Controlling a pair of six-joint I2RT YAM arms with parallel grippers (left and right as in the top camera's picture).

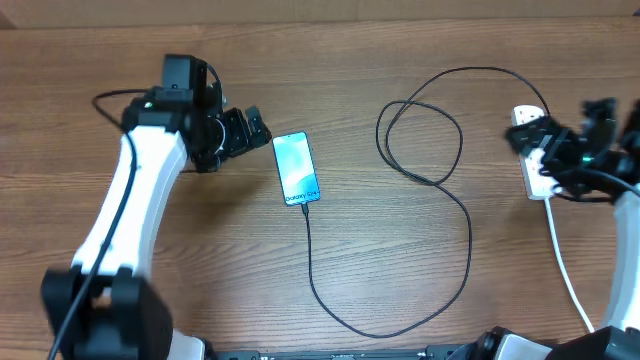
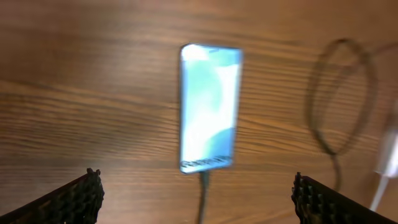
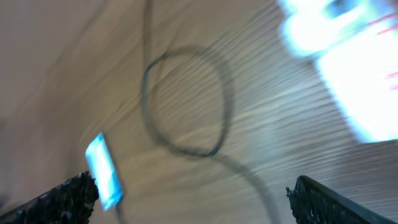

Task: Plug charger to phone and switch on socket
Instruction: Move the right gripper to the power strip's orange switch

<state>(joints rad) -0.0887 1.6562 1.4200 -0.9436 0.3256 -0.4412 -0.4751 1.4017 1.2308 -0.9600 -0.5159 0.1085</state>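
Note:
The phone [image 1: 297, 168] lies flat near the middle of the table, its blue screen lit. The thin black charger cable [image 1: 455, 200] meets the phone's near short edge, curves round the front and loops up to the white socket [image 1: 537, 165] at the right. My left gripper [image 1: 250, 131] is open and empty just left of the phone; in the left wrist view the phone [image 2: 209, 107] and cable [image 2: 202, 196] lie ahead of the open jaws [image 2: 198, 202]. My right gripper [image 1: 535, 132] is open over the socket's far end. The right wrist view is blurred; it shows the socket [image 3: 351, 81], cable loop [image 3: 186, 102] and phone [image 3: 102, 169].
The socket's thick white cord [image 1: 565, 265] runs down toward the front right edge. The cable loop [image 1: 420, 140] lies between the phone and the socket. The table is brown wood.

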